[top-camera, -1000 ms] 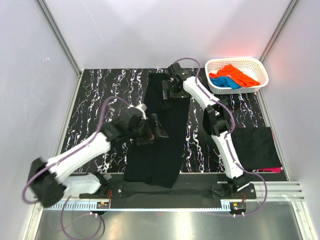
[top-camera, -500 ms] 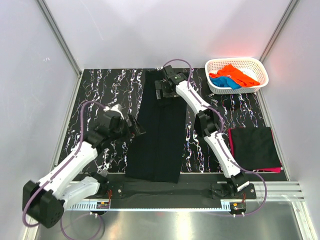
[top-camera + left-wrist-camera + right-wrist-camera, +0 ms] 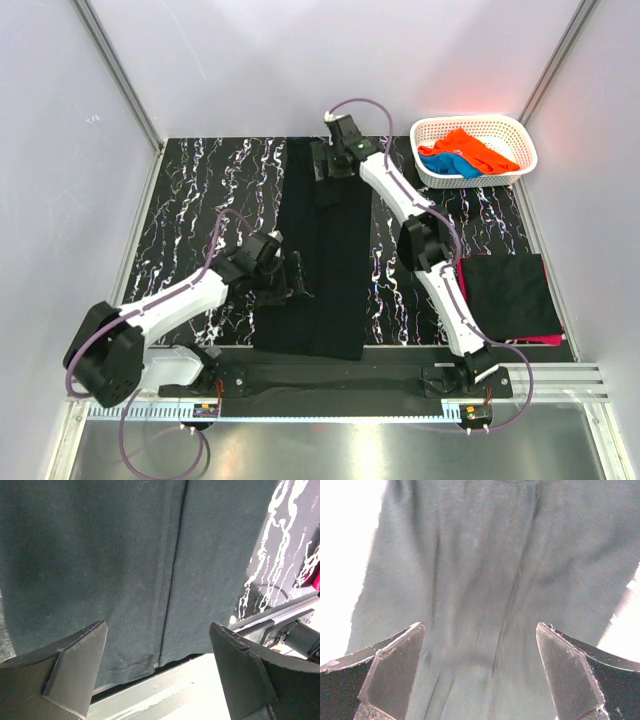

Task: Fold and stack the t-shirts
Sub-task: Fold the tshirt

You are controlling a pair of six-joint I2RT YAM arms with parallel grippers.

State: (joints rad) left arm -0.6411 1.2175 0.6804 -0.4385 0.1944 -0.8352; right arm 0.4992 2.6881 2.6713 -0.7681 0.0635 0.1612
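A large black t-shirt [image 3: 322, 255] lies folded into a long strip down the middle of the table, from the far edge to the near edge. My left gripper [image 3: 297, 277] is open and empty over its lower left part; the left wrist view shows the shirt's hem [image 3: 150, 580] and a fold line. My right gripper [image 3: 330, 165] is open and empty over the shirt's far end; the cloth [image 3: 490, 580] fills the right wrist view. A folded black shirt [image 3: 510, 292] lies on a magenta one [image 3: 545, 340] at the right. Orange [image 3: 478, 148] and blue [image 3: 450, 165] shirts lie in the basket.
A white lattice basket [image 3: 430, 132] stands at the far right corner. The table [image 3: 200, 200] has a black marbled top. A metal rail [image 3: 330, 380] runs along the near edge by the arm bases. Grey walls close in the left and right sides.
The left gripper swung left off the shirt, then came back onto its lower left part. The right gripper moved toward the far end. The shirt strip now lies straighter.
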